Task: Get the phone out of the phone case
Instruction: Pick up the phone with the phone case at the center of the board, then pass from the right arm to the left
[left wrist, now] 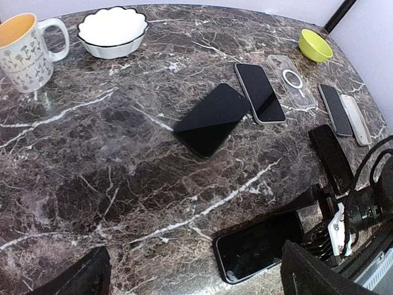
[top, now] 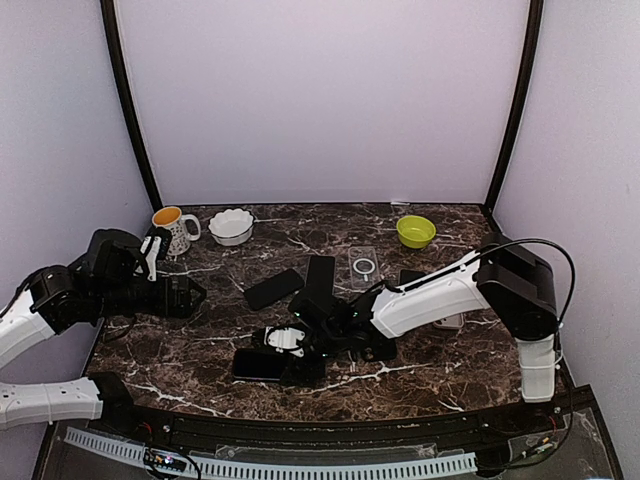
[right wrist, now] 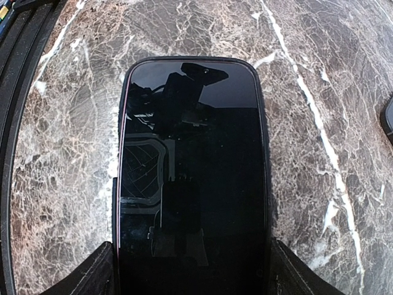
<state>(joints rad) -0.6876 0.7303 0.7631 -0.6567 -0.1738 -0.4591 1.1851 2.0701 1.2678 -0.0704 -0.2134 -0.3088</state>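
The phone in its dark case [right wrist: 191, 166] lies screen up near the table's front edge, also seen in the top view [top: 258, 364] and the left wrist view [left wrist: 258, 246]. My right gripper [right wrist: 193, 270] reaches over it from the right [top: 300, 345]. Its two fingers sit against the phone's long edges at one end, shut on it. My left gripper [top: 192, 296] hovers over the left side of the table, open and empty; its fingertips [left wrist: 86, 279] show only at the bottom corners of its wrist view.
Two more black phones [left wrist: 212, 118] [left wrist: 260, 92] and a clear case with a ring [left wrist: 292, 81] lie mid-table. More phones [left wrist: 334, 109] lie at the right. A mug [left wrist: 21, 52], white bowl [left wrist: 113, 31] and green bowl [left wrist: 316, 44] stand at the back.
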